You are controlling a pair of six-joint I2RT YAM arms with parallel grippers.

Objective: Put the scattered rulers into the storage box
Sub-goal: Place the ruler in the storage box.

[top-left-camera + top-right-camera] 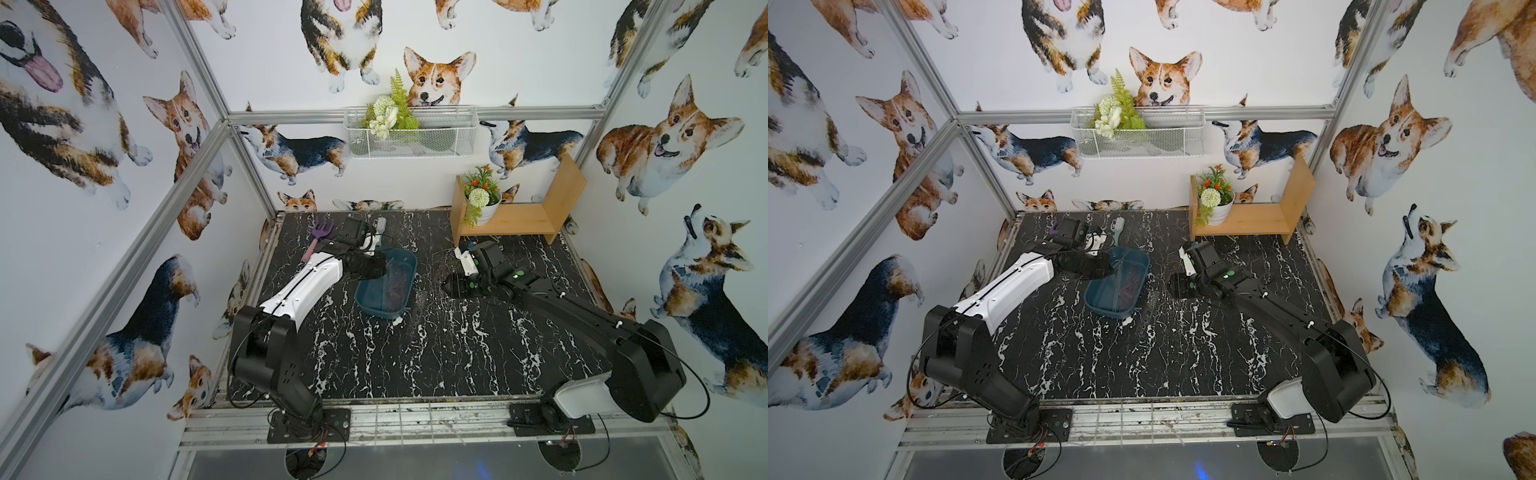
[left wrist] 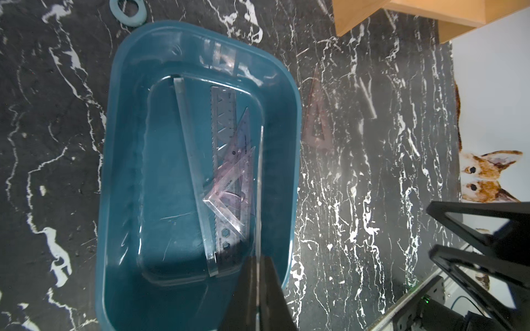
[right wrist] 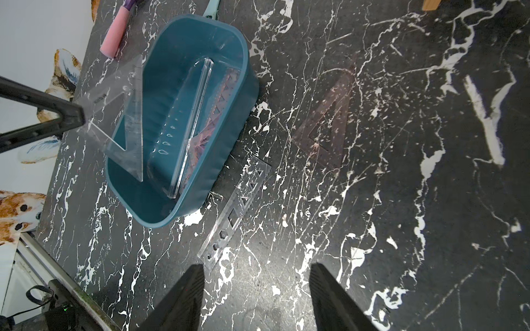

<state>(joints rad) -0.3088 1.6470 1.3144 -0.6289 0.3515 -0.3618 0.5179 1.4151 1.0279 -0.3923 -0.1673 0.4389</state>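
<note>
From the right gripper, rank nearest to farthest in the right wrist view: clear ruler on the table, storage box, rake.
1. Clear ruler, on the table just ahead of the right gripper.
2. Storage box, beside that ruler.
3. Rake, beyond the box.

In both top views your left arm (image 1: 307, 286) hides a corner of the shallow dark teal plastic tub (image 1: 376, 305), and the see-through plastic rulers (image 1: 395, 286) inside blur to a purplish smear. The left pincer (image 2: 259, 260) runs off the edge of the left wrist view; its clear plastic set square (image 2: 260, 183) shows only edge-on.
</note>
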